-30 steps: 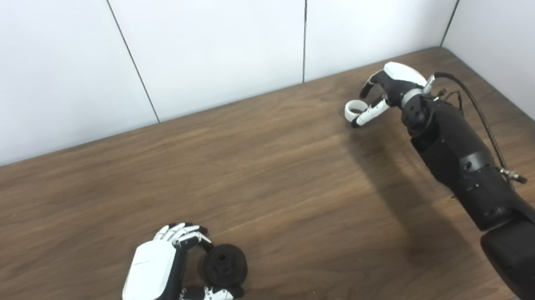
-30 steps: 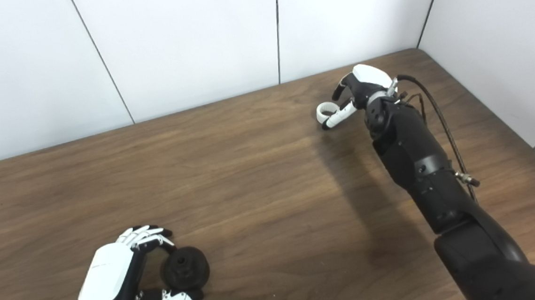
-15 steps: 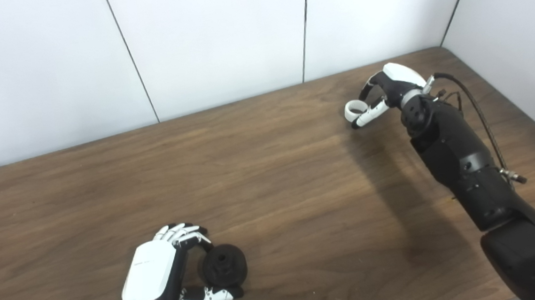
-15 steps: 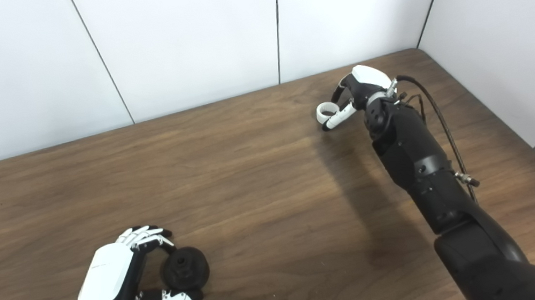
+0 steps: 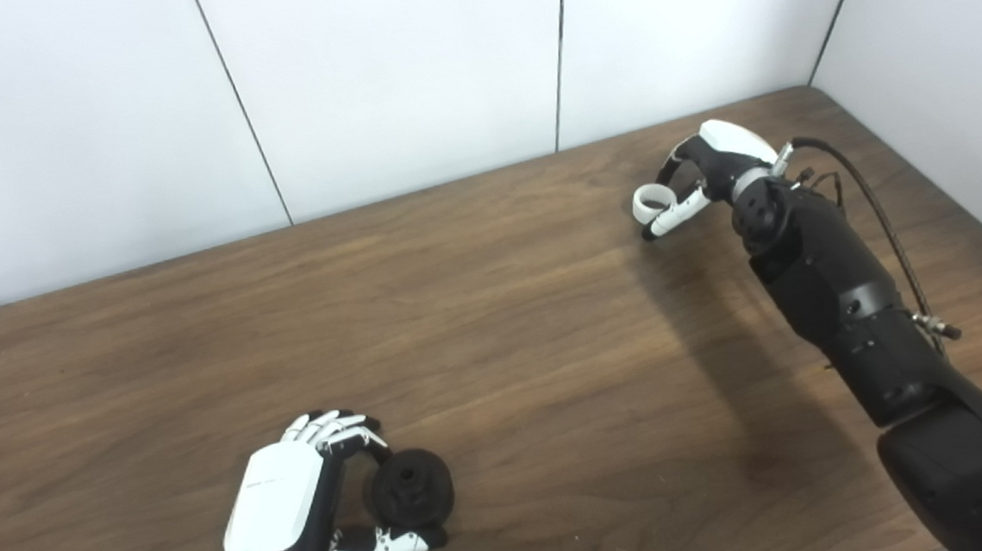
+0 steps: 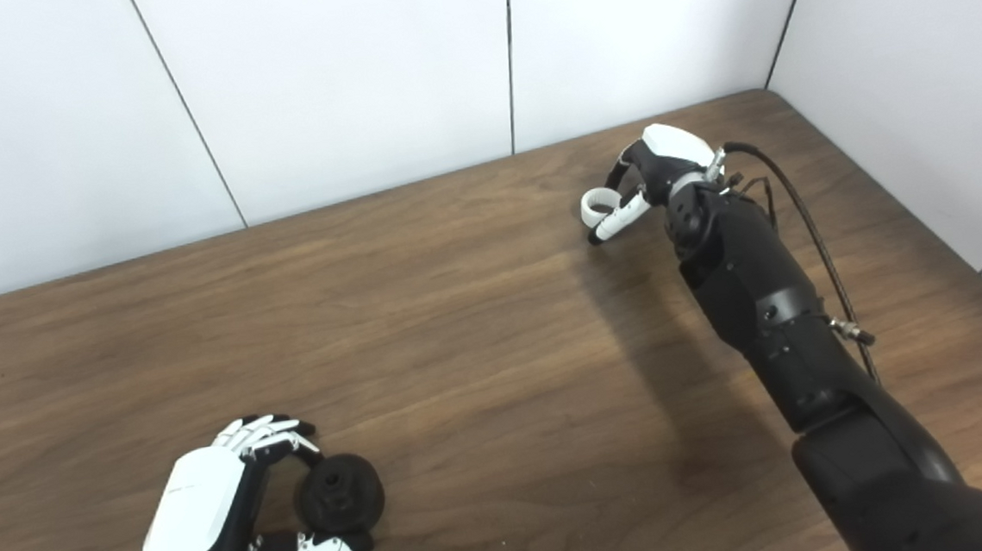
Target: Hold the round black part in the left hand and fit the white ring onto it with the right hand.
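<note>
The left hand (image 5: 287, 506) rests low on the wooden table (image 5: 496, 353), near the front edge, its white back turned up. Its fingers (image 5: 333, 426) curl over the far side of the round black part (image 5: 413, 488) and its thumb (image 5: 384, 545) lies along the near side, so the part sits clasped between them, just to the right of the palm. The part is a short disc with a raised hub at its middle; the hub faces up and a little toward the camera, so the disc's axis stands roughly upright, tilted slightly. Whether its underside touches the table cannot be told.

The right hand (image 6: 652, 173) is well apart from it, far across the table toward the back right corner, at the end of the black forearm (image 6: 751, 292). The white ring (image 6: 598, 206) sits at the left of that hand, pinched between the thumb below and the curled fingers above. The ring's opening faces mostly upward, so its flat plane lies close to level with the tabletop. A black cable (image 6: 807, 219) runs along the right side of the wrist.
</note>
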Controlling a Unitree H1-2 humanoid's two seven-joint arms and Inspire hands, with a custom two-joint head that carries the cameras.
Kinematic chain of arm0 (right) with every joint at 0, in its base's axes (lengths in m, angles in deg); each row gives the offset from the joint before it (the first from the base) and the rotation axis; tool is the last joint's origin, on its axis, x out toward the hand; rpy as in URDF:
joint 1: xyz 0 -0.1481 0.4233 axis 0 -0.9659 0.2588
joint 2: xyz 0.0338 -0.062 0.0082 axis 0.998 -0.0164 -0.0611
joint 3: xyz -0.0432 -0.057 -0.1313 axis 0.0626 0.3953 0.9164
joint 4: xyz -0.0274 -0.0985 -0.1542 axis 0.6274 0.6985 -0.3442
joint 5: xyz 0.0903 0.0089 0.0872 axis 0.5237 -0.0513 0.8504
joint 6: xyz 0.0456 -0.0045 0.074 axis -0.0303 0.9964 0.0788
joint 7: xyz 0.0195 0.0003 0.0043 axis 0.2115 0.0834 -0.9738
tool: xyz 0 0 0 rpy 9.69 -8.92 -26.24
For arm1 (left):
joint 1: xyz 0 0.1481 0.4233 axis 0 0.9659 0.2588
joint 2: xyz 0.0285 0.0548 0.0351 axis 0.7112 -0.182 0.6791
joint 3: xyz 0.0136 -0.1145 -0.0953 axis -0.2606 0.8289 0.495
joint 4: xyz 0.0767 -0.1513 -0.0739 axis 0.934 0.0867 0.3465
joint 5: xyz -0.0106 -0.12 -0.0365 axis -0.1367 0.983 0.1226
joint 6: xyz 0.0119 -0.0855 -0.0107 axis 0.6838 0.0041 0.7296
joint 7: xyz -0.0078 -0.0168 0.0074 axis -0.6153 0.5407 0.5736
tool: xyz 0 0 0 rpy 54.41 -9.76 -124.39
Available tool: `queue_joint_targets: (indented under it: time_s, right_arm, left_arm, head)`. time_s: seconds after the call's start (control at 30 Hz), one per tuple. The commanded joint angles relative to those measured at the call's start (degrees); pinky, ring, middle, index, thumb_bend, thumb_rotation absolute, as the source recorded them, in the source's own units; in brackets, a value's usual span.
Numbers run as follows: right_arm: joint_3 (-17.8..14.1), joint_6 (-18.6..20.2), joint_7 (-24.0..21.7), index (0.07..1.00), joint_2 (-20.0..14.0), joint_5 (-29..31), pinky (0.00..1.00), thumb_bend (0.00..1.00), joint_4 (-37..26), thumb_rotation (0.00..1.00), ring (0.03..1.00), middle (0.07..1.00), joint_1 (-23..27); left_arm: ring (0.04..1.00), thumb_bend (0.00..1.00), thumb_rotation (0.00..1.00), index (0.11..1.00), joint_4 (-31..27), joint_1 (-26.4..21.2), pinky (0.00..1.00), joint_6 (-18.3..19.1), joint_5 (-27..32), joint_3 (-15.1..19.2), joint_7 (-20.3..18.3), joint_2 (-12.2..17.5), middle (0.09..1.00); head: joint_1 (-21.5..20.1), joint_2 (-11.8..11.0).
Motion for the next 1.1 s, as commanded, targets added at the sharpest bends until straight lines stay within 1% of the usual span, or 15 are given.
queue_joint_targets:
  time_s: [0.0, 0.17, 0.4, 0.73, 0.77, 0.8, 0.83, 0.9, 1.07]
  right_arm:
    - [-0.67, 0.02, 0.37, 0.633, -1.09, -0.6, 0.95, 0.79, -1.17, 0.25, 1.0, 0.926, 2.71]
    - [-0.61, 0.02, 0.39, 0.633, -1.14, -0.63, 0.96, 0.79, -1.2, 0.26, 1.0, 0.925, 2.68]
    - [-0.57, 0.02, 0.36, 0.63, -0.91, -0.61, 0.95, 0.78, -1.51, 0.25, 1.0, 0.925, 2.77]
    - [-0.7, 0.01, 0.86, 0.607, -0.72, -0.29, 0.95, 0.78, -1.48, 0.22, 0.998, 0.919, 2.78]
    - [-0.73, 0.01, 0.87, 0.551, -0.73, -0.28, 0.96, 0.65, -1.54, 0.19, 0.999, 0.917, 2.74]
    - [-0.81, 0.01, 0.92, 0.516, -0.7, -0.23, 0.96, 0.58, -1.64, 0.16, 0.998, 0.913, 2.68]
    - [-0.81, 0.01, 1.07, 0.504, -0.72, -0.06, 0.96, 0.55, -1.75, 0.16, 0.997, 0.91, 2.6]
    - [-0.55, -0.02, 1.65, 0.492, -0.9, 0.53, 0.95, 0.53, -1.97, 0.15, 0.986, 0.889, 2.4]
    - [-0.02, -0.15, 3.33, 0.487, -1.22, 1.73, 0.91, 0.52, -2.0, 0.13, 0.949, 0.841, 1.97]
  left_arm:
    - [0.829, 0.52, 0.05, 0.484, 0.15, 1.1, 0.91, 1.91, -1.02, 0.39, -2.32, 0.93, 0.75]
    - [0.829, 0.52, 0.05, 0.484, -0.2, 1.07, 0.91, 2.17, -1.29, 0.41, -2.92, 0.94, 0.75]
    - [0.827, 0.52, 0.05, 0.484, -0.2, 1.22, 0.9, 1.61, -1.18, 0.62, -2.52, 0.76, 0.748]
    - [0.828, 0.52, 0.05, 0.484, -0.25, 1.22, 0.9, 1.86, -1.47, 0.69, -2.67, 0.69, 0.748]
    - [0.829, 0.52, 0.05, 0.484, -0.25, 1.2, 0.91, 1.83, -1.47, 0.69, -2.68, 0.7, 0.749]
    - [0.829, 0.52, 0.05, 0.484, -0.19, 1.18, 0.91, 1.7, -1.46, 0.67, -2.55, 0.72, 0.749]
    - [0.828, 0.52, 0.05, 0.484, -0.15, 1.17, 0.91, 1.61, -1.48, 0.67, -2.44, 0.72, 0.748]
    - [0.828, 0.52, 0.05, 0.484, -0.12, 1.17, 0.9, 1.53, -1.47, 0.66, -2.34, 0.73, 0.749]
    - [0.826, 0.52, 0.05, 0.484, -0.33, 1.17, 0.9, 1.73, -1.66, 0.67, -2.49, 0.66, 0.75]
  head:
    - [-0.06, 0.01]
    - [-0.1, 0.11]
    - [0.0, 0.21]
    - [-0.08, 0.46]
    - [-0.08, 0.46]
    - [-0.08, 0.46]
    - [-0.08, 0.46]
    - [-0.08, 0.46]
    - [-0.08, 0.46]
